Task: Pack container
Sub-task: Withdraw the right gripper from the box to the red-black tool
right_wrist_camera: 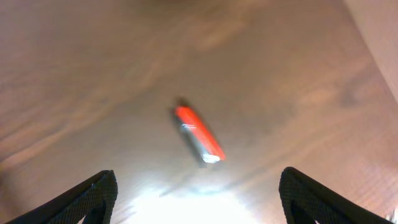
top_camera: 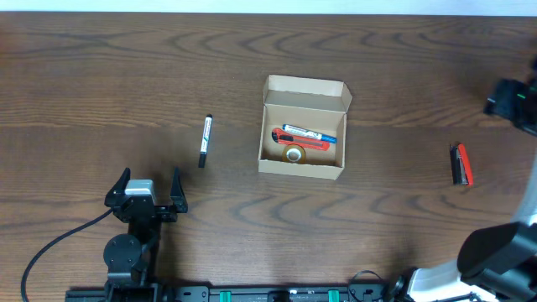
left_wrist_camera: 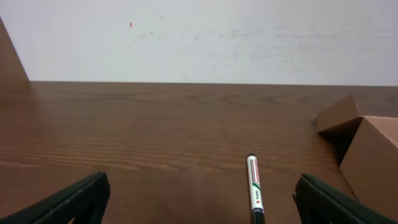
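The container [top_camera: 300, 167], a tan cardboard box with its flap lid [top_camera: 306, 90] standing open, sits mid-table. Inside lie a red cutter [top_camera: 309, 144], a white-and-blue pen [top_camera: 312, 132] and a small tape roll [top_camera: 294, 154]. A black-and-white pen [top_camera: 204, 140] lies to its left, seen between and ahead of my open left gripper [left_wrist_camera: 199, 205] as pen [left_wrist_camera: 255, 190]; the box corner [left_wrist_camera: 373, 158] shows at right. The left gripper [top_camera: 149, 181] stands near the front edge. A red-and-black stapler [top_camera: 461, 164] lies at the right; my open right gripper [right_wrist_camera: 196, 199] hovers above this stapler [right_wrist_camera: 198, 134], empty.
The right arm's dark wrist [top_camera: 510, 99] reaches in at the far right edge, its base [top_camera: 495, 252] at the front right. A black cable [top_camera: 59, 243] trails from the left arm. A pale wall [left_wrist_camera: 199, 37] rises behind the table's far edge.
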{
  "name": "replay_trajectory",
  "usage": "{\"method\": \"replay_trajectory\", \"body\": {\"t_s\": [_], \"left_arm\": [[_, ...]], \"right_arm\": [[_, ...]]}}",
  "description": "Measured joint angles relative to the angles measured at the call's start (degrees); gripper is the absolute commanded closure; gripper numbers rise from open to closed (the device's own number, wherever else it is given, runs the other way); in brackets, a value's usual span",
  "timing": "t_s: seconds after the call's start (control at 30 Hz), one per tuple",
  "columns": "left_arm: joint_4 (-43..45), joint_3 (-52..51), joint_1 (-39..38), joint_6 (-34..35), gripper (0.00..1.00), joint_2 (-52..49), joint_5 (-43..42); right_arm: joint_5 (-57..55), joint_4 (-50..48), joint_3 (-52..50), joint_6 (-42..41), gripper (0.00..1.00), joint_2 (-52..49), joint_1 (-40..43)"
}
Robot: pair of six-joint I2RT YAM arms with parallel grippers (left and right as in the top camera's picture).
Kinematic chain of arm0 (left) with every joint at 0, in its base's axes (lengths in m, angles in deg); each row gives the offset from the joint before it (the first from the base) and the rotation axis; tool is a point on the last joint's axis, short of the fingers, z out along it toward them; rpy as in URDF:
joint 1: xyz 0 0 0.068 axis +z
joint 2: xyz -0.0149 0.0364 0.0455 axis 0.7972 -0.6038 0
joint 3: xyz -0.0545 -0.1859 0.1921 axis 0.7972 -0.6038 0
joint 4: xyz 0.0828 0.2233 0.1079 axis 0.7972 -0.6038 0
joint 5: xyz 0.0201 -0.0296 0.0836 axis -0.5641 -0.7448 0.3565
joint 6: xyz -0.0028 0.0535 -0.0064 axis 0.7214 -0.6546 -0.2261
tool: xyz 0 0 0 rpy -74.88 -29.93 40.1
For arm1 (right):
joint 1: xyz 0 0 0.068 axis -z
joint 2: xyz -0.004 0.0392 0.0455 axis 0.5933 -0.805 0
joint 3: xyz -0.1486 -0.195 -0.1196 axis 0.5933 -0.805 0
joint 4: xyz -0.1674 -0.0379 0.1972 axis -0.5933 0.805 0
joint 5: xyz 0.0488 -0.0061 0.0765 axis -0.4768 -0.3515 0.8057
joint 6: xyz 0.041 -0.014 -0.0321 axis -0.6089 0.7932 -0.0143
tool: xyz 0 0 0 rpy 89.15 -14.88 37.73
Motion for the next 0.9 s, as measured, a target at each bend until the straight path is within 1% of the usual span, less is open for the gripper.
{"method": "replay_trajectory", "body": {"t_s": [0.03, 0.17, 0.37, 0.47, 0.67, 0.77, 0.9], "left_arm": [[0.0, 0.0, 0.0, 0.0, 0.05, 0.0, 0.0], [0.0, 0.0, 0.0, 0.0, 0.05, 0.0, 0.0], [0.0, 0.0, 0.0, 0.0, 0.05, 0.0, 0.0], [0.0, 0.0, 0.0, 0.0, 0.05, 0.0, 0.0], [0.0, 0.0, 0.0, 0.0, 0.05, 0.0, 0.0], [0.0, 0.0, 0.0, 0.0, 0.05, 0.0, 0.0], [0.0, 0.0, 0.0, 0.0, 0.05, 0.0, 0.0]], "right_arm": [[0.4, 0.0, -0.6, 0.6, 0.23, -0.4, 2.6], [1.3, -1.3, -3.3, 5.0, 0.3, -0.4, 6.0], [9.9, -9.1, -15.0, 17.0, 0.23, -0.4, 5.0], [11.2, -15.7, -21.8, 21.5, 0.24, -0.4, 2.9], [11.8, -25.6, -31.2, 26.6, 0.24, -0.4, 1.5], [12.1, -27.6, -33.7, 28.4, 0.26, -0.4, 1.5], [12.3, -29.4, -34.4, 30.6, 0.24, -0.4, 1.5]]}}
